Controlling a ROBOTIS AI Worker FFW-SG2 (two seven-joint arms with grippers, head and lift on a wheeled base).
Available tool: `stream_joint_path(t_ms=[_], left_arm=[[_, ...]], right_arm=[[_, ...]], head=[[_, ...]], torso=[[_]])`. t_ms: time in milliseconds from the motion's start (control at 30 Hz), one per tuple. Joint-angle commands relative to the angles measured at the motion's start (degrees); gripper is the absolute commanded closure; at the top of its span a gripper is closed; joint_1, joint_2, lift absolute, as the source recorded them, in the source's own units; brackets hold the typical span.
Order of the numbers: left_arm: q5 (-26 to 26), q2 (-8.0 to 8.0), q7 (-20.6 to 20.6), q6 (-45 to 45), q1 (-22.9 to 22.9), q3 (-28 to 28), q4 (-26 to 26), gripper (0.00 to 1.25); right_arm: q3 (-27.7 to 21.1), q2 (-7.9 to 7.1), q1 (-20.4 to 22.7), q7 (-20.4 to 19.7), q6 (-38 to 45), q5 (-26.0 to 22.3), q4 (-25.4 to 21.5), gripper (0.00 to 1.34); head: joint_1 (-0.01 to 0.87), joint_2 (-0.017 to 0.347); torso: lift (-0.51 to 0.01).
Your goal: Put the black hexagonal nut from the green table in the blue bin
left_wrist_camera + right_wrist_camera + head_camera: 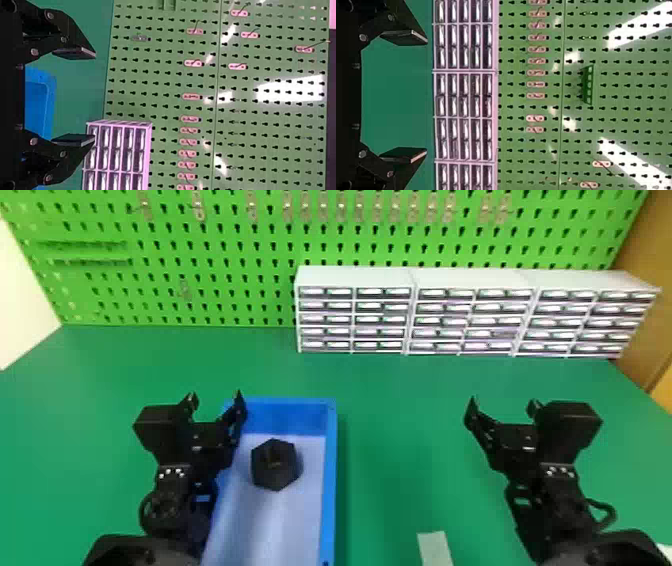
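Observation:
The black hexagonal nut (276, 465) lies inside the blue bin (331, 470), on its pale floor toward the far end. My left gripper (216, 399) is open above the bin's left edge, to the left of the nut, and hides part of that wall. In the left wrist view, the left gripper (94, 97) has its fingers wide apart with nothing between them, and the blue bin (48, 91) shows behind. My right gripper (502, 405) stands open over the green table (400, 430), well right of the bin. The right wrist view has the right gripper (426, 95) spread and holding nothing.
White drawer cabinets (470, 280) stand at the table's back right, in front of a green pegboard (240, 250) with small hooks. A pale strip (435, 547) lies near the front edge, between the bin and my right arm.

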Motion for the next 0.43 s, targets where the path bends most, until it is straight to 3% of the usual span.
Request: stream_joint_path(t_ms=[0, 400], left_arm=[[0.14, 0.0, 0.01, 0.0, 0.0, 0.1, 0.0, 0.51], [0.32, -0.08, 0.01, -0.09, 0.0, 0.1, 0.0, 0.51]], right_arm=[[-0.04, 0.04, 0.0, 0.0, 0.0, 0.08, 0.0, 0.3], [-0.04, 0.04, 0.0, 0.0, -0.09, 0.08, 0.0, 0.3]], head=[[0.657, 0.057], [0.657, 0.057]], torso=[[-0.095], [-0.095]])
